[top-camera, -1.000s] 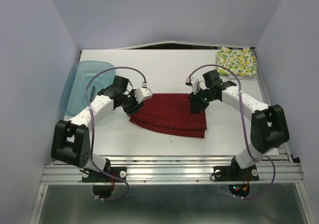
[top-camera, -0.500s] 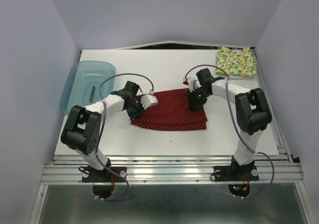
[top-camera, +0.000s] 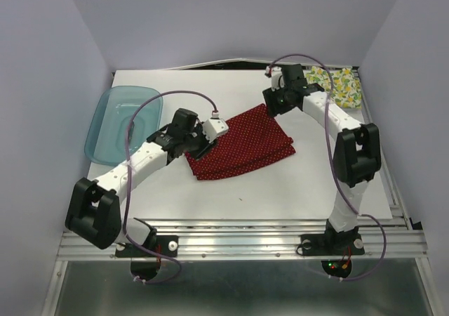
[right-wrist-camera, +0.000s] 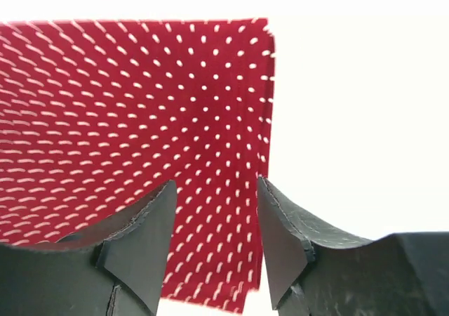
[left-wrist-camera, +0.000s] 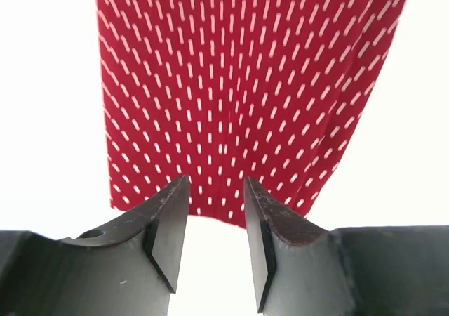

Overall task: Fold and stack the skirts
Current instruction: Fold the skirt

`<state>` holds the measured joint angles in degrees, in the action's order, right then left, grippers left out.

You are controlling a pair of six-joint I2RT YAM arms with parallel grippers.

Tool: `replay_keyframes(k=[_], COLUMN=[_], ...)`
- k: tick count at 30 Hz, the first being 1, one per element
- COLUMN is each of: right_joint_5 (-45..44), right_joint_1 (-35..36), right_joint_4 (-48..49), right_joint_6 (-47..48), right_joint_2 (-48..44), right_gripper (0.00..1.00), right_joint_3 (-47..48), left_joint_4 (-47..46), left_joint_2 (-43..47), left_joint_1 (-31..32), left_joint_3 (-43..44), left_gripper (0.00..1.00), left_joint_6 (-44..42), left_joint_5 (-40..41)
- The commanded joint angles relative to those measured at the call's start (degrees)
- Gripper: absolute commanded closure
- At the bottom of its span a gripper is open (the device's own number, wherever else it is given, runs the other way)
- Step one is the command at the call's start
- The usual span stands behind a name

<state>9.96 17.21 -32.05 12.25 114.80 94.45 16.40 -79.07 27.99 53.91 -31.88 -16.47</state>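
Pale lilac walls close in a white worktop (top-camera: 231,91), and on its middle you have the dark red polka-dot skirt (top-camera: 242,144) lying folded and flat, turned at a slant so that its right end sits farther from the arm bases than its left end. Stacked layers show along its near right edge. Your left tool (left-wrist-camera: 216,189) is at the skirt's near left end with its jaws spread; from the wrist you see bare worktop in the gap, and the cloth's edge lies just at the fingertips, with nothing pinched. Your right tool (right-wrist-camera: 216,189) is over the skirt's far corner, its jaws also spread, with dotted cloth showing through the gap; you cannot tell from these views whether the fingers touch the fabric. The cream fruit-print skirt (top-camera: 339,86) lies folded beyond and to the right of the red skirt, well apart from it and partly hidden by your right arm. The translucent blue tray (top-camera: 105,123) sits to the left of the red skirt, on the far side of your left arm.
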Motion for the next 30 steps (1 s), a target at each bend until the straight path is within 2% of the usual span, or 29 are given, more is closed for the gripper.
replay_keyframes(k=[1, 6, 8, 11, 14, 18, 25, 29, 30], right_joint_5=[1.3, 4.5, 5.4, 4.8, 2.5, 0.5, -1.4, 1.4, 1.8], right_joint_1=[-1.0, -1.0, -1.0, -1.0, -1.0, -1.6, -2.2, -2.2, -2.2], right_joint_4=[2.0, 2.1, 2.1, 2.3, 4.4, 8.2, 10.9, 10.3, 10.1], right_joint_6=[-13.5, -19.8, -20.6, -21.0, -20.9, -20.1, -17.6, -18.5, -18.8], right_joint_2=[-11.3, -18.3, -20.2, -20.6, -18.1, -14.2, -4.3, -0.1, -0.1], right_gripper=[0.43, 0.45, 0.48, 0.52, 0.53, 0.55, 0.57, 0.57, 0.57], right_joint_3=[-0.1, -15.9, -20.2, -26.3, -29.6, -30.1, -21.1, -11.6, -10.6], left_joint_4=[-2.5, -4.0, -4.0, -3.0, -2.8, -2.1, 0.5, 0.4, 0.3], left_joint_2=[0.4, -4.7, -8.6, -12.6, -13.6, -13.7, -13.1, -12.5, -12.0], left_joint_1=[3.2, 6.2, 6.6, 6.6, 7.6, 10.2, 14.3, 16.5, 16.5], left_joint_3=[2.2, 1.8, 2.4, 2.0, 0.0, -2.7, -4.0, -2.8, -2.2], left_gripper=[0.53, 0.54, 0.60, 0.72, 0.73, 0.80, 0.90, 0.89, 0.84], left_joint_6=[3.6, 0.9, 0.2, -1.2, -3.1, -3.7, 0.8, 7.2, 8.1], left_joint_5=[0.1, 6.9, 10.6, 11.9, 11.0, 11.6, 8.7, 7.5, 7.4])
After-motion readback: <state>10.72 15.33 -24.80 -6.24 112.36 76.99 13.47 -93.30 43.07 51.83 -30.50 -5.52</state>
